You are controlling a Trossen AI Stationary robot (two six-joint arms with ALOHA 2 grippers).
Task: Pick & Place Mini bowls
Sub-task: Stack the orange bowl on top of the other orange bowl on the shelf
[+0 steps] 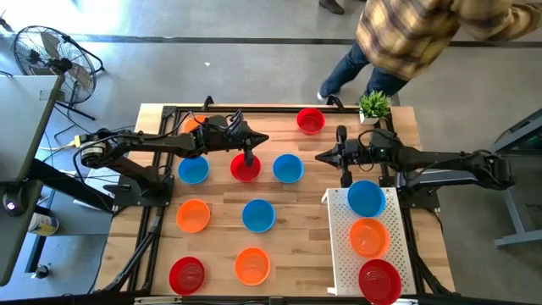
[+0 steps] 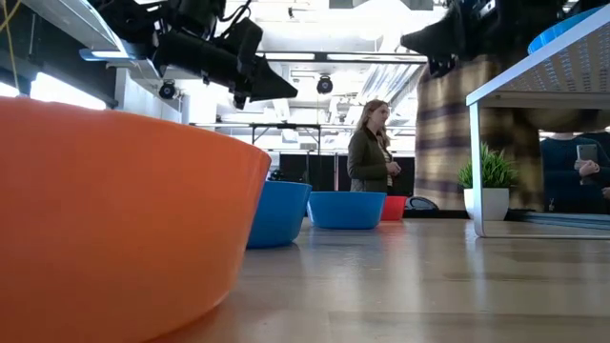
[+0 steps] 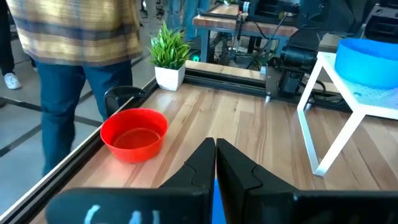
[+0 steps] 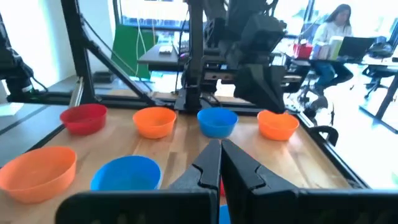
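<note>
Both grippers empty; next mini bowl not yet picked.

Your left gripper (image 1: 251,157) hangs with fingers closed on nothing over the red bowl (image 1: 246,168), between two blue bowls (image 1: 193,169) (image 1: 288,168). Your right gripper (image 1: 322,156) is closed and empty beside the white tray (image 1: 339,246), which holds three bowls. Open the left fingers fully, straddle one wall of the red bowl's rim, then descend; a centred approach would likely only push it.

The closed left pincer (image 3: 215,163) points toward a red mini bowl (image 3: 134,134) near a potted plant (image 3: 170,57).
</note>
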